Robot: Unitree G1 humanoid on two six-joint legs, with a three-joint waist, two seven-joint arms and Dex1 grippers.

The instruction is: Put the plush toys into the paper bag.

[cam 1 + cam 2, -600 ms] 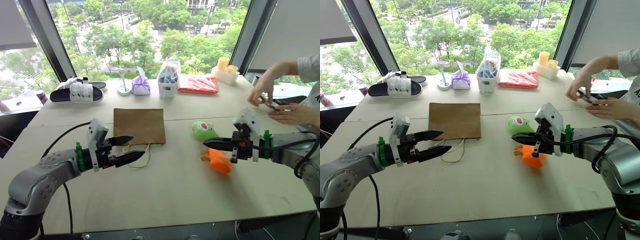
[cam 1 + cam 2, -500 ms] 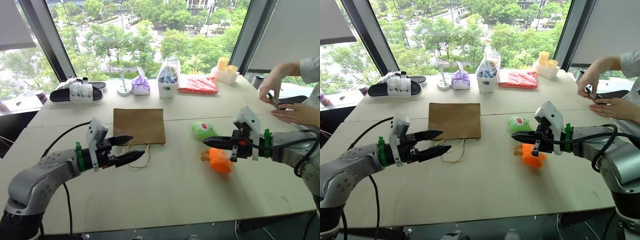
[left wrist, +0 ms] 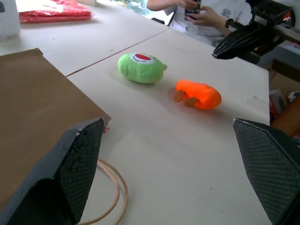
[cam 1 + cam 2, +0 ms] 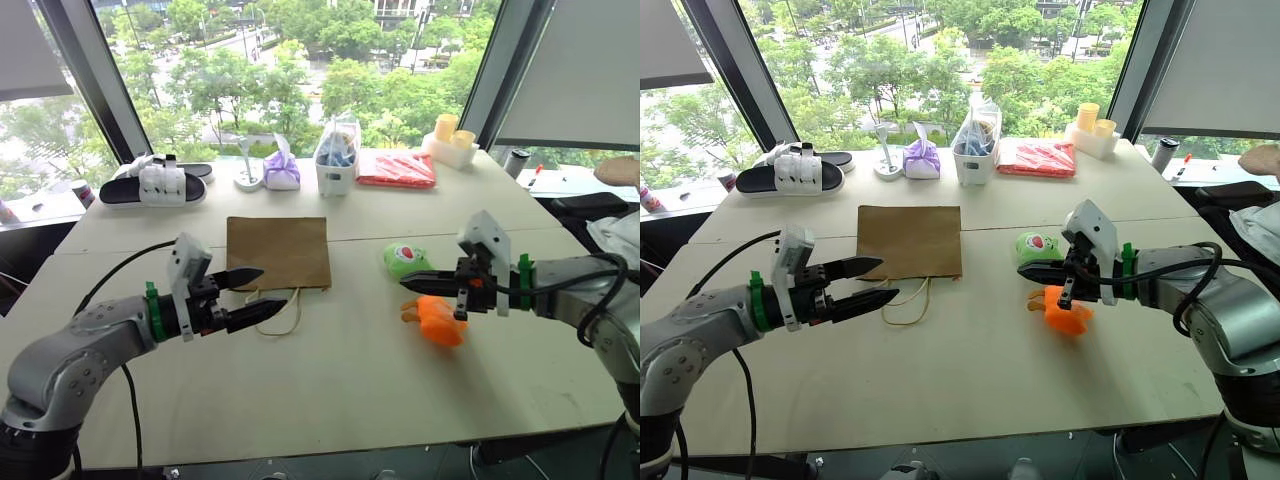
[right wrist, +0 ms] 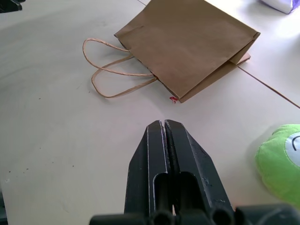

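Note:
The brown paper bag [image 4: 278, 251] lies flat on the table, its cord handles [image 4: 285, 308] spread toward me. The green plush toy [image 4: 407, 261] and the orange plush toy [image 4: 439, 320] lie to its right, both loose on the tabletop. My left gripper [image 4: 275, 290] hovers open by the bag's handles, with nothing between its fingers [image 3: 70, 164]. My right gripper [image 4: 405, 284] is shut and empty, its tip over the table between the two toys, pointing toward the bag [image 5: 187, 47]. The left wrist view shows both toys, green [image 3: 140, 68] and orange [image 3: 199, 94].
Along the window edge stand black-and-white slippers [image 4: 155, 183], a purple tied pouch [image 4: 282, 170], a clear bag of blue items [image 4: 337, 158], a red packet [image 4: 397, 169] and yellow cups [image 4: 450, 135]. A person's arm [image 4: 620, 170] shows at the far right edge.
The person's hands have pulled back from the table's right side toward the edge of the view. Both grippers have stayed almost where they were.

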